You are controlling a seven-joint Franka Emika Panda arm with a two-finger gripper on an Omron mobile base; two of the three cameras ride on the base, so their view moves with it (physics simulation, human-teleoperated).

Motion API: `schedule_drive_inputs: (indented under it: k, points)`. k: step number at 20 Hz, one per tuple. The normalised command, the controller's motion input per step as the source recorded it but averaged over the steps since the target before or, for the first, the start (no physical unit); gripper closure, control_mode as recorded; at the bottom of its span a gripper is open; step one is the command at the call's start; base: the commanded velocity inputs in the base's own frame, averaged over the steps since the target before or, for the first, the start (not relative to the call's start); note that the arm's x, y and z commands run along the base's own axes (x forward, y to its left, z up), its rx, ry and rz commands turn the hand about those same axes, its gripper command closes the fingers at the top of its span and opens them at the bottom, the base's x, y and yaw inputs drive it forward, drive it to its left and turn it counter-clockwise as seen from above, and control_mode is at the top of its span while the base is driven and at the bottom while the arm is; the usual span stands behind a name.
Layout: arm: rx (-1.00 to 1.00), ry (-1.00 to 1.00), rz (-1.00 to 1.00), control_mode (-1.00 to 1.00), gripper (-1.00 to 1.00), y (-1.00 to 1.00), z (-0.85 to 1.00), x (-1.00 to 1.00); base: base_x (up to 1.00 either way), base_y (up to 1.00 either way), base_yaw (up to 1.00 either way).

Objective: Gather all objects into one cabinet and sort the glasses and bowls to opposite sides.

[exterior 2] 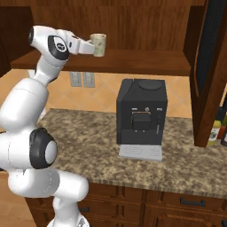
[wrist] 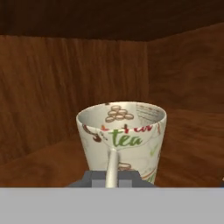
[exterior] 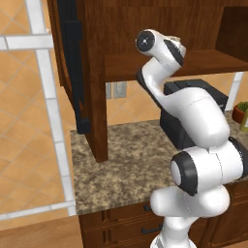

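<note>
One cream tumbler (exterior 2: 98, 45) sits clamped in my gripper (exterior 2: 92, 45) above the cabinet shelf (exterior 2: 133, 62); I judge placing it and all sorting remain undone

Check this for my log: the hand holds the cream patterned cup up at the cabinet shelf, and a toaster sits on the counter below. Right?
Not a toaster: the right base view shows a black coffee machine on the counter. The hand does hold the cream patterned cup at the cabinet shelf.
</note>
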Motion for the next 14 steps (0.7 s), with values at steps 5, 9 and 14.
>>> schedule_drive_inputs:
  k: [5,9,14]
  points:
    - [0.0,-0.25,0.0,-1.0,1.0,-0.15,0.25,-0.51,0.0,0.0,0.0]
    - [0.0,-0.19,0.0,1.0,1.0,-0.09,0.18,-0.35,-0.13,-0.03,0.0]
    - [0.0,0.0,0.0,1.0,1.0,0.0,0.0,0.0,-0.65,-0.1,0.0]
